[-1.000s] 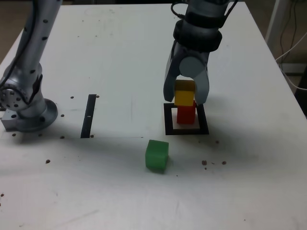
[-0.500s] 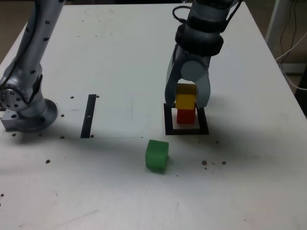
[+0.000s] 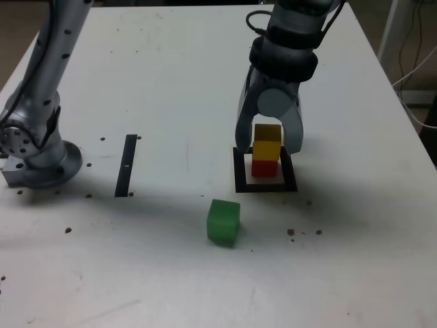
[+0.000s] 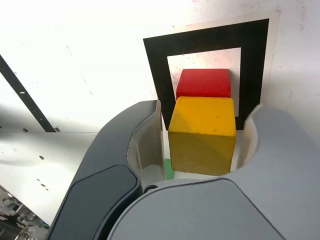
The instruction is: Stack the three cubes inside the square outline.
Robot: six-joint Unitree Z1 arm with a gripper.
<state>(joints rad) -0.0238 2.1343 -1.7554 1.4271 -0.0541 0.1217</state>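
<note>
Yellow cube (image 3: 267,149) sits on the red cube (image 3: 264,167) inside the square outline (image 3: 239,179). The end effector (image 3: 269,140) straddles it, released, gaps either side. Green cube (image 3: 223,221) waits on the table (image 3: 171,102), nearby.

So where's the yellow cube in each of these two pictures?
Exterior view: the yellow cube sits on the red cube, between the gripper jaws, right of centre.
Wrist view: the yellow cube fills the middle, a jaw on each side, the red cube showing beyond it.
Shared landmark: the black square outline around the red cube.
</note>
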